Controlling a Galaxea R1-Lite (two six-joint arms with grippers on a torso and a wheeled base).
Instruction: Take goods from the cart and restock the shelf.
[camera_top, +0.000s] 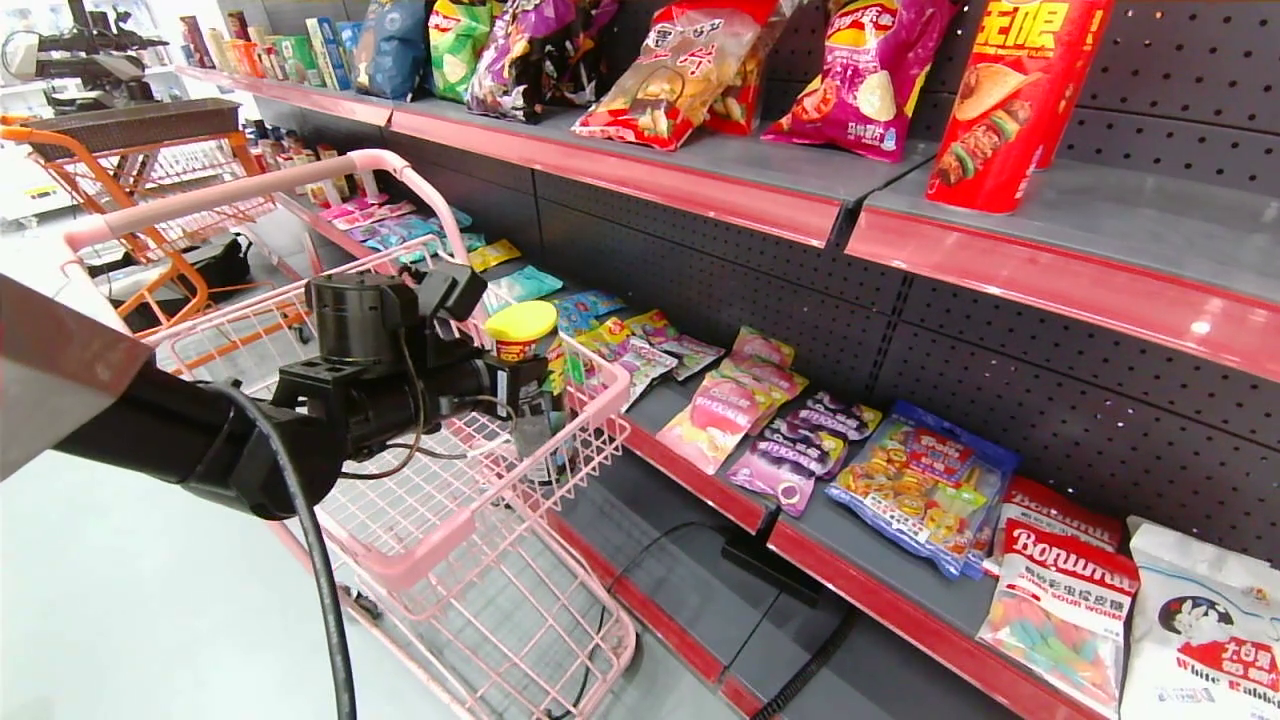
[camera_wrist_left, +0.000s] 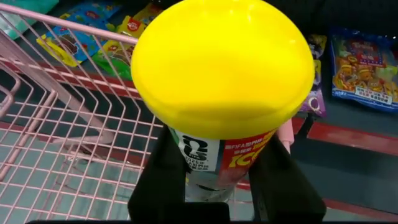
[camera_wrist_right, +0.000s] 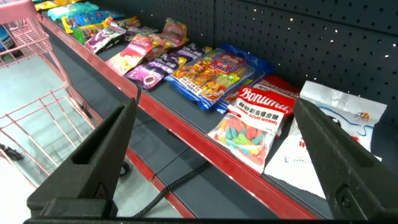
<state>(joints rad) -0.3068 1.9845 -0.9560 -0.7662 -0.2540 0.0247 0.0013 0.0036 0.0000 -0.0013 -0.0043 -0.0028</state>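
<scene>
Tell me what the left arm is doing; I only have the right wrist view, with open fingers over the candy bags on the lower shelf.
Observer: The left gripper is shut on a can with a yellow lid.
Operator: Where is that can?
Observer: At the pink cart's shelf-side corner, its lid above the rim.
Operator: Any space on the shelf above?
Observer: Yes, the upper shelf has bare grey board to the right of a red canister.

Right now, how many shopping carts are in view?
2. The pink cart stands nearest, alongside the shelf. An orange cart stands behind it at the far left. More may be hidden farther down the aisle.
</scene>
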